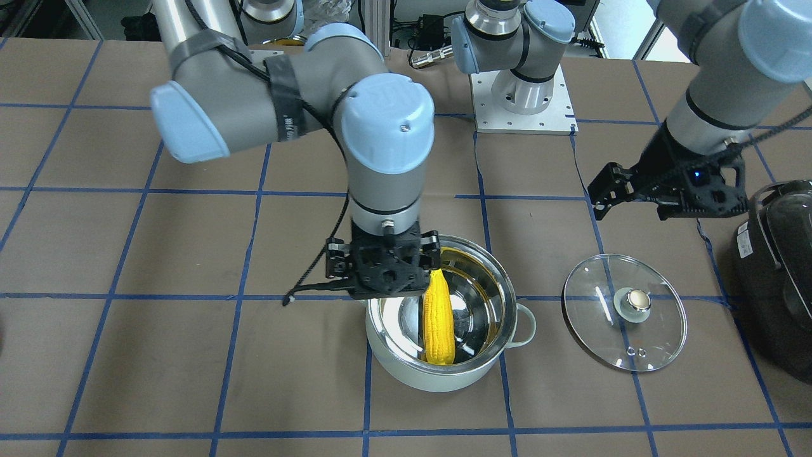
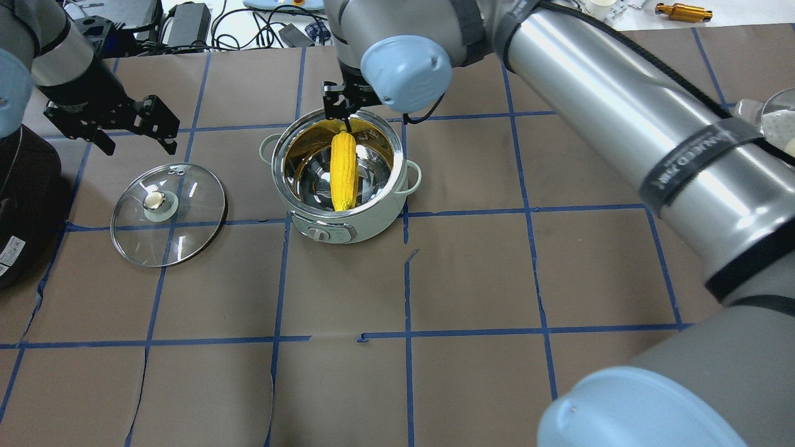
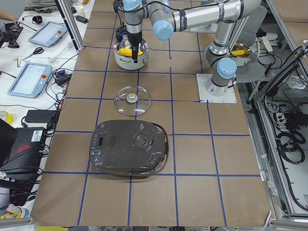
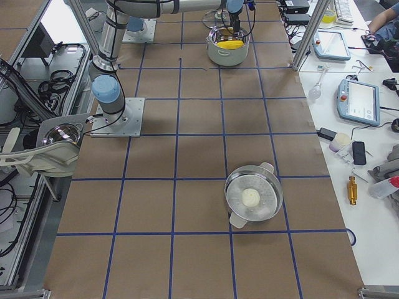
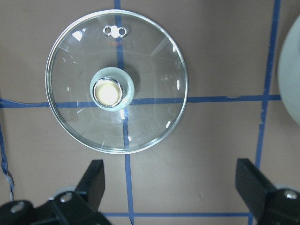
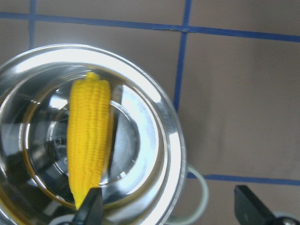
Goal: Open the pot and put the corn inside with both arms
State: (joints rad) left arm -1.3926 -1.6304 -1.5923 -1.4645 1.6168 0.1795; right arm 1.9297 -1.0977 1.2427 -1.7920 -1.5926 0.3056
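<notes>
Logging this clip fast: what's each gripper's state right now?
Left gripper: open, empty, near the lid.
Right gripper: open; corn rests in the pot.

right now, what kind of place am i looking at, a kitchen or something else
Most likely a robotics lab, not a kitchen. The table is covered in brown paper with a blue tape grid, an arm base is bolted to a metal plate, and teach pendants lie on a side bench.

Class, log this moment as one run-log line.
pot: open | lid: off, beside pot | corn: in pot | left jaws: open, clear of lid | right jaws: open, over pot
</notes>
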